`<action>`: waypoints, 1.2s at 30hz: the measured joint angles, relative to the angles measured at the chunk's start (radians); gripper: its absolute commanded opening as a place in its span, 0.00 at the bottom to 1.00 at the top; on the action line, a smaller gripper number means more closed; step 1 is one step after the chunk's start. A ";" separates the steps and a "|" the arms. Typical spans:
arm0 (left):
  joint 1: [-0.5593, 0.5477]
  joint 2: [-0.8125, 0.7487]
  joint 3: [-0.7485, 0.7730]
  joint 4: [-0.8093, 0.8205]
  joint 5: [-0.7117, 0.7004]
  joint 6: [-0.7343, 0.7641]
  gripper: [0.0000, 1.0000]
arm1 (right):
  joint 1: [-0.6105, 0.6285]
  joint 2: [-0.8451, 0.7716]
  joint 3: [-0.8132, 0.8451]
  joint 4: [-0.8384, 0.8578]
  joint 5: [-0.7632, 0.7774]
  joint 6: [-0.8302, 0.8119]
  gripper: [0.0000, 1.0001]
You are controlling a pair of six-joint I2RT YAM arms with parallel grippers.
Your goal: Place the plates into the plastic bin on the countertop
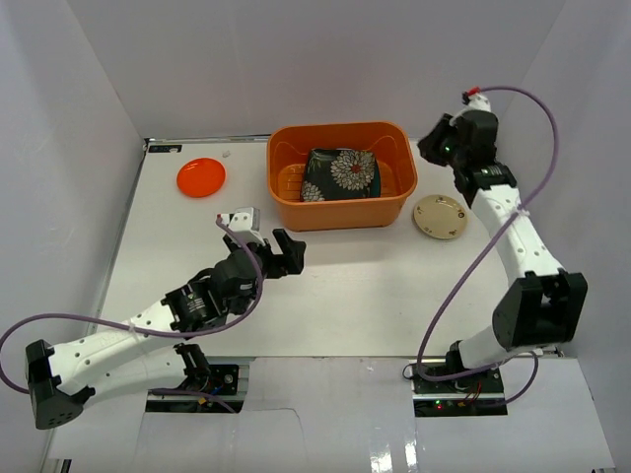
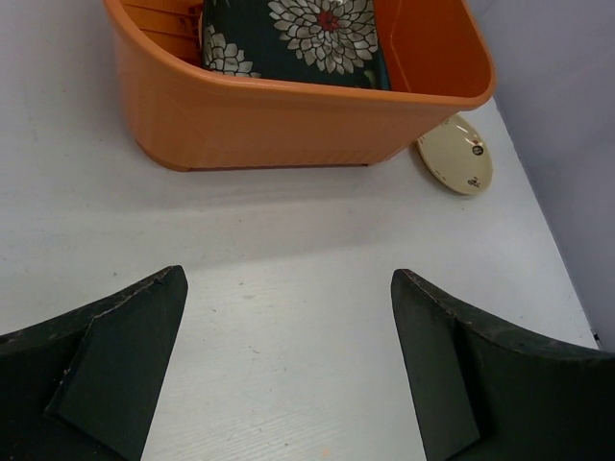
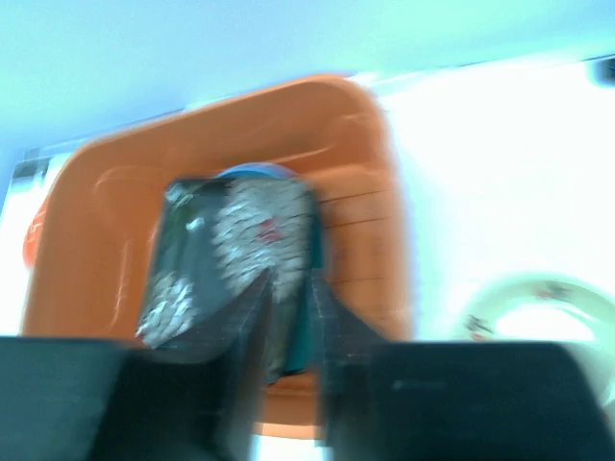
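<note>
The orange plastic bin (image 1: 340, 212) stands at the back middle of the white countertop (image 1: 345, 296). A square black plate with white flowers (image 1: 342, 174) lies in it on top of other plates; teal (image 3: 303, 331) and light blue (image 3: 255, 174) edges show under it. A round orange-red plate (image 1: 201, 177) lies left of the bin. A small beige patterned plate (image 1: 440, 217) lies right of it. My left gripper (image 1: 283, 253) is open and empty above the counter in front of the bin (image 2: 269, 120). My right gripper (image 1: 432, 148) hangs above the bin's right rim, its jaws narrowly apart and empty.
White walls close in the counter at the back and both sides. A metal rail runs along the counter's left edge (image 1: 126, 227). The beige plate (image 2: 455, 154) lies close to the bin's right wall. The right wrist view is blurred.
</note>
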 measured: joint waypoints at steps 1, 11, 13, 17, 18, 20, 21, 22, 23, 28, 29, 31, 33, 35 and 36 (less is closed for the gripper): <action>0.000 -0.012 -0.004 0.001 0.002 0.000 0.98 | -0.029 -0.046 -0.068 0.028 0.024 0.008 0.15; 0.004 -0.163 -0.107 -0.033 0.056 -0.043 0.98 | -0.418 -0.065 -0.605 0.112 0.121 0.141 0.63; 0.004 -0.179 -0.129 -0.052 0.069 -0.056 0.98 | -0.418 -0.044 -0.618 0.111 0.130 0.142 0.63; 0.004 -0.198 -0.154 -0.097 0.078 -0.079 0.98 | -0.418 0.012 -0.617 0.151 0.130 0.146 0.54; 0.004 -0.202 -0.157 -0.104 0.078 -0.083 0.98 | -0.418 0.031 -0.617 0.158 0.129 0.148 0.52; 0.004 -0.209 -0.162 -0.113 0.078 -0.091 0.98 | -0.418 0.071 -0.617 0.177 0.122 0.155 0.46; 0.004 -0.211 -0.164 -0.115 0.078 -0.093 0.98 | -0.418 0.090 -0.617 0.186 0.119 0.161 0.45; 0.004 -0.211 -0.164 -0.119 0.078 -0.094 0.98 | -0.418 0.109 -0.617 0.194 0.115 0.166 0.40; 0.004 -0.209 -0.164 -0.120 0.078 -0.096 0.98 | -0.418 0.126 -0.615 0.201 0.110 0.168 0.36; 0.005 -0.184 -0.164 -0.120 0.076 -0.100 0.98 | -0.435 0.172 -0.593 0.274 0.057 0.207 0.08; 0.005 -0.178 -0.164 -0.120 0.076 -0.099 0.98 | -0.439 0.174 -0.593 0.288 0.041 0.217 0.08; 0.005 -0.166 -0.164 -0.119 0.073 -0.099 0.98 | -0.451 0.170 -0.593 0.328 0.005 0.238 0.08; 0.005 -0.145 -0.156 -0.119 0.071 -0.097 0.98 | -0.463 0.152 -0.600 0.361 -0.015 0.253 0.08; 0.005 -0.108 -0.131 -0.116 0.069 -0.089 0.98 | -0.473 0.089 -0.637 0.391 -0.017 0.267 0.08; 0.006 -0.088 -0.116 -0.113 0.066 -0.080 0.98 | -0.477 0.035 -0.666 0.399 -0.017 0.274 0.08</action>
